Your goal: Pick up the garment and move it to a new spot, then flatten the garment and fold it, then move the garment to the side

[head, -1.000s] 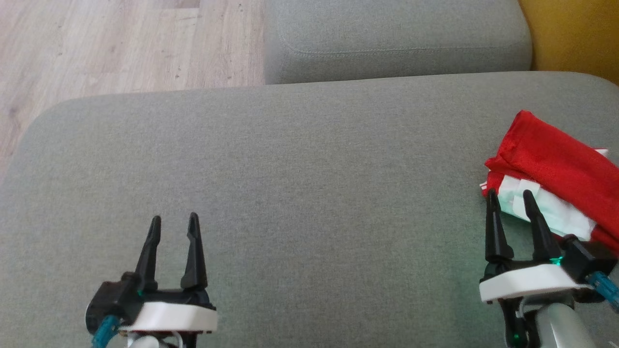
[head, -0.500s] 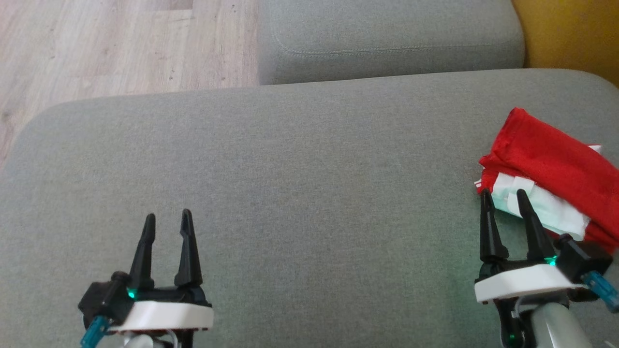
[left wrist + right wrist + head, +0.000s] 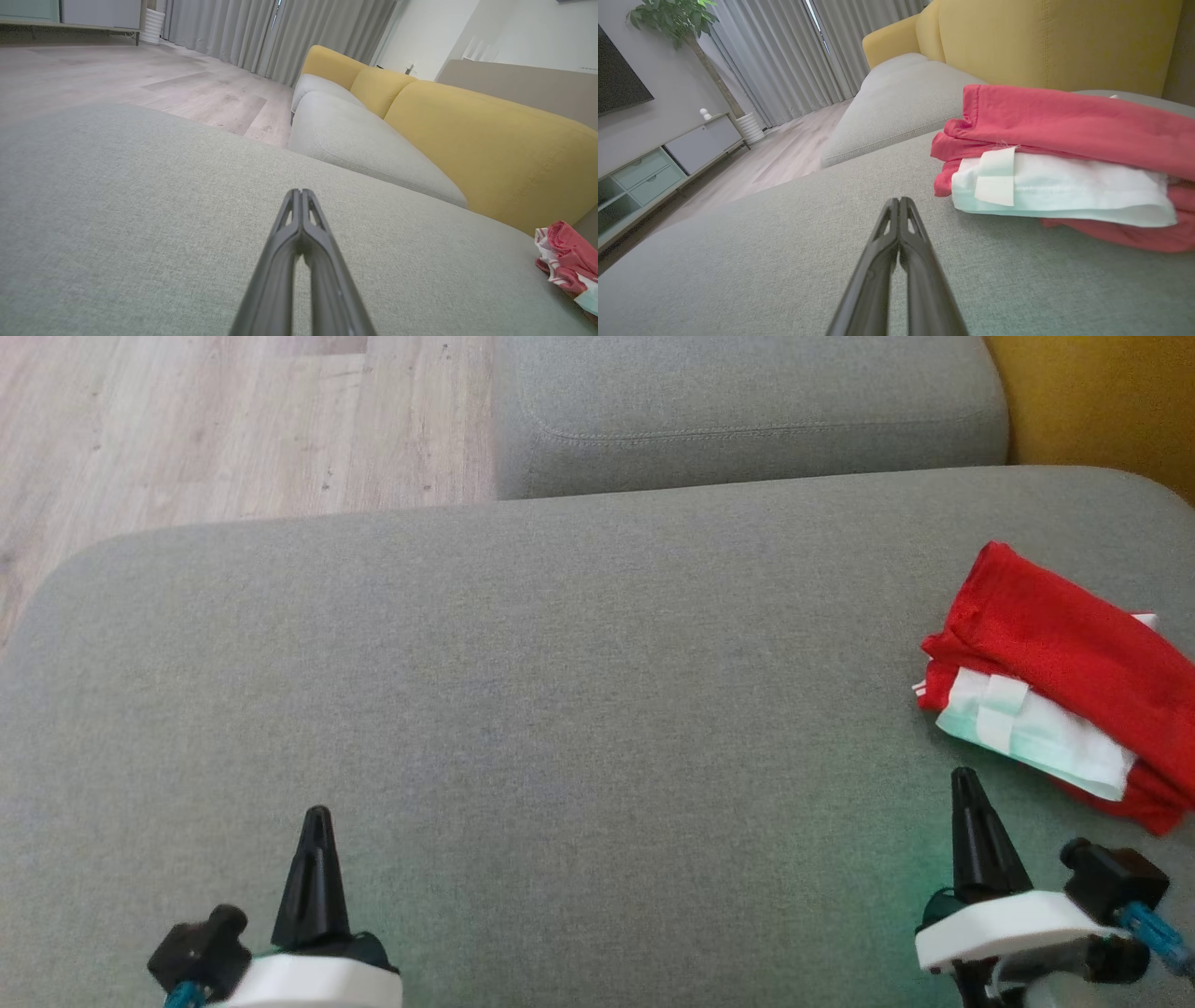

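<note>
1. Upper left of the head view: pale wood floor (image 3: 187,420).
2. Lower left: left gripper (image 3: 316,814), fingers pressed together into one dark spike with nothing between them. The left wrist view agrees: the tips meet over bare grey fabric.
3. Middle of the frame: wide grey seat cushion (image 3: 560,663), with both grippers over its near part. We can't tell whether either tip touches the fabric.
4. Top middle: second cushion (image 3: 747,401), also grey, just behind the wide one.
5. Lower right: right gripper (image 3: 966,775), fingers likewise pressed together and pinching nothing. The tip points up the frame toward the garment but is apart from it.
6. Right edge, mid-height: garment (image 3: 1055,635), red, folded into a compact stack and lying on the seat cushion, partly cut by the frame edge. A white layer (image 3: 1036,737) sticks out at its lower left side. In the right wrist view the stack sits up and right of the closed fingers, near them.
7. Upper right corner: yellow backrest (image 3: 1102,401).
</note>
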You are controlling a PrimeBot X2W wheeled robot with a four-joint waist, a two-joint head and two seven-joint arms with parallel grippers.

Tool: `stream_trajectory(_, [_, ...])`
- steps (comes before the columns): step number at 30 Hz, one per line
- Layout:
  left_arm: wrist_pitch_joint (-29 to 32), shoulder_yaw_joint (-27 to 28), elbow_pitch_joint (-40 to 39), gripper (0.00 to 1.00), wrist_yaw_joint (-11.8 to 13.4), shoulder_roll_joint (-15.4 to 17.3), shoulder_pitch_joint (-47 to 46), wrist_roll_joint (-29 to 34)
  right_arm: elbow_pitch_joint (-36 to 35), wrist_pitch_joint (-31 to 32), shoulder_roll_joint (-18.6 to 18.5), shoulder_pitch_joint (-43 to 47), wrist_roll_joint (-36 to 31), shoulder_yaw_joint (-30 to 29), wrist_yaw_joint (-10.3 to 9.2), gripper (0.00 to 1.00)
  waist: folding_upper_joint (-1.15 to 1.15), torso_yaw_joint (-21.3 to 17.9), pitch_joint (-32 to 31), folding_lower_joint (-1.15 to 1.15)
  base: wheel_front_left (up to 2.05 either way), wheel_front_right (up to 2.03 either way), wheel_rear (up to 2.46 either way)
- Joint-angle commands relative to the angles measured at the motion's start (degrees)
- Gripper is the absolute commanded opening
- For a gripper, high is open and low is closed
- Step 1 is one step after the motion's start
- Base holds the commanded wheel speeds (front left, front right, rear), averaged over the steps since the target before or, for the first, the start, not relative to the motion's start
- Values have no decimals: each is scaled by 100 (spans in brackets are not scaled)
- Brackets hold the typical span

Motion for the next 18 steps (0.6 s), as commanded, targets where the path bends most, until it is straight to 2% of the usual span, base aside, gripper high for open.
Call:
stream_trajectory(1, [40, 69, -190, 0, -12, 0, -260, -127, -213, 23, -13, -261, 151, -42, 0, 0, 0, -1, 0, 0, 0, 0, 0])
stream_trajectory(18, [327, 238, -189, 0, -40, 3, -343, -1090, -272, 294, -28, -322, 1208, -127, -1, 0, 0, -14, 4, 0, 0, 0, 0])
